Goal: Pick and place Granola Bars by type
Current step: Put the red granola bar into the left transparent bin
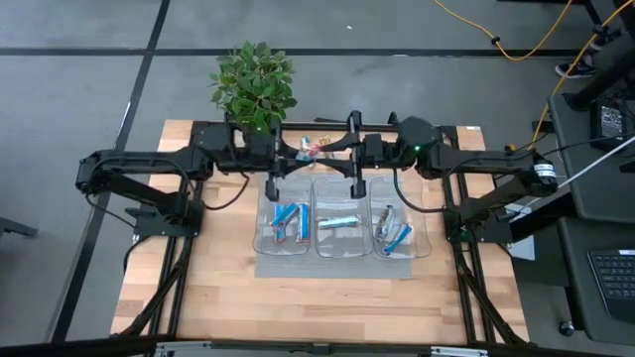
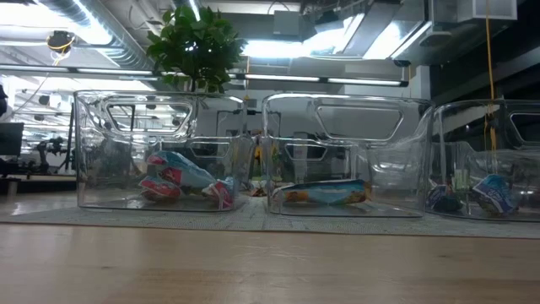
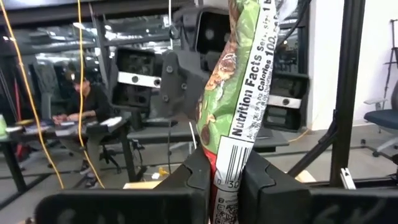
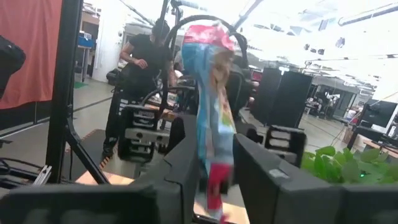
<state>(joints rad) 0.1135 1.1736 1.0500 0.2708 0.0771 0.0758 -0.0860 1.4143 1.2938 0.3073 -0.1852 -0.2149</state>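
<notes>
1. In the left wrist view the left gripper (image 3: 225, 180) has its two dark fingers pinched on a green granola bar (image 3: 239, 93); the glossy wrapper stands upright out of the jaws, its barcode end down between them
2. The right gripper (image 4: 211, 180) is part open around the same granola bar (image 4: 211, 106), a crinkled foil packet rising upright from between its fingers
3. From above, both grippers meet behind the bins, just beside the potted plant (image 1: 254, 83)
4. Three clear, rounded plastic bins sit side by side on a grey mat on the wooden table (image 1: 298, 302): the left bin (image 1: 287, 226) holds about three blue bars, the middle bin (image 1: 340, 226) one pale blue bar, the right bin (image 1: 395, 230) about two
5. A person in dark clothes (image 4: 140, 74) stands in the room beyond
</notes>
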